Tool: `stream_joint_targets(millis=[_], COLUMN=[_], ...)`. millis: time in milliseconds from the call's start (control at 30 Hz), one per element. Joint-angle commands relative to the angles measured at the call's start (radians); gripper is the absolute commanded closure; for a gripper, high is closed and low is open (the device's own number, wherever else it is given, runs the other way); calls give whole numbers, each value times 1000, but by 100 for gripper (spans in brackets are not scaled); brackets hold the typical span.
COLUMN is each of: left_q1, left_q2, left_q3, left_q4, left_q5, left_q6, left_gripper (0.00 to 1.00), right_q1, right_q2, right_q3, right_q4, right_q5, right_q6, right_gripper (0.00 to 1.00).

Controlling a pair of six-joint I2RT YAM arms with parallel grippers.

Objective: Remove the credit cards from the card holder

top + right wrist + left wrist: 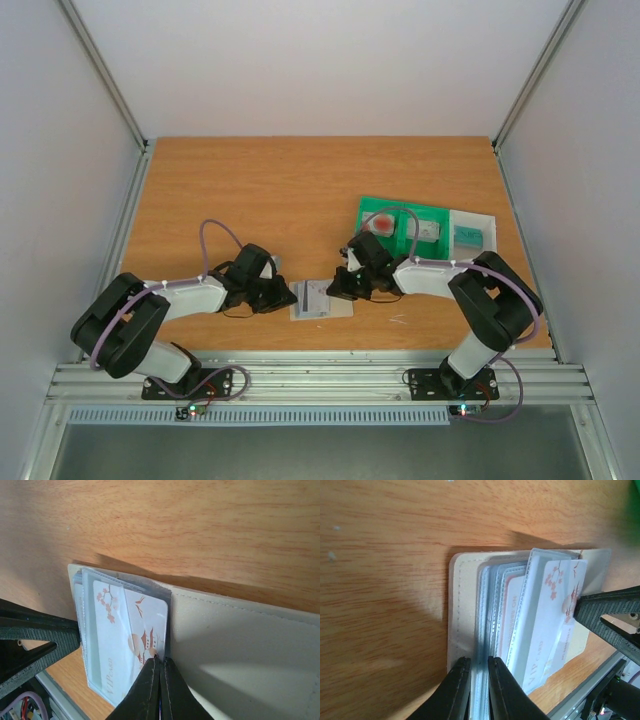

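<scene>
The card holder (322,299) lies open on the table between my two grippers: a cream cover (240,645) with translucent pale blue sleeves (492,605). A white card with red marks (125,630) sticks partway out of a sleeve; it also shows in the left wrist view (555,615). My left gripper (479,680) is shut on the sleeves' edge, at the holder's left in the top view (287,297). My right gripper (160,661) is shut on the white card's edge, at the holder's right in the top view (338,289). A dark red card (383,222), a greyish card (430,230) and a teal card (468,234) lie apart.
A green compartment tray (400,208) stands at the back right of the table, with a clear box (472,222) at its right end. The metal rail (320,375) runs along the table's near edge, close in front of the holder.
</scene>
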Motion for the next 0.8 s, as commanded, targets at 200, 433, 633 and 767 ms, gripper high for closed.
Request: stream_joint_targets(millis=[200,433,633,767], left_q1=[-3,-3,-3,-3], left_q2=[-26,-20,-30,-27], left_q3=[18,12,2,-6], left_q4=[-41,-30,-11,1], left_q5=[-24,-21,-21,-23], left_q6=[8,4,-7,-9], left_gripper=[88,88,88,88], right_q1=[-6,-7,-6,-7], right_q2=[-26,12,40,48], right_q3=[-19,-36,-36,-39], right_q4=[3,47,67,106], right_q5=[-16,-42,-75,-80], right_q6=[4,24,29,33], right_gripper=[84,81,82,86])
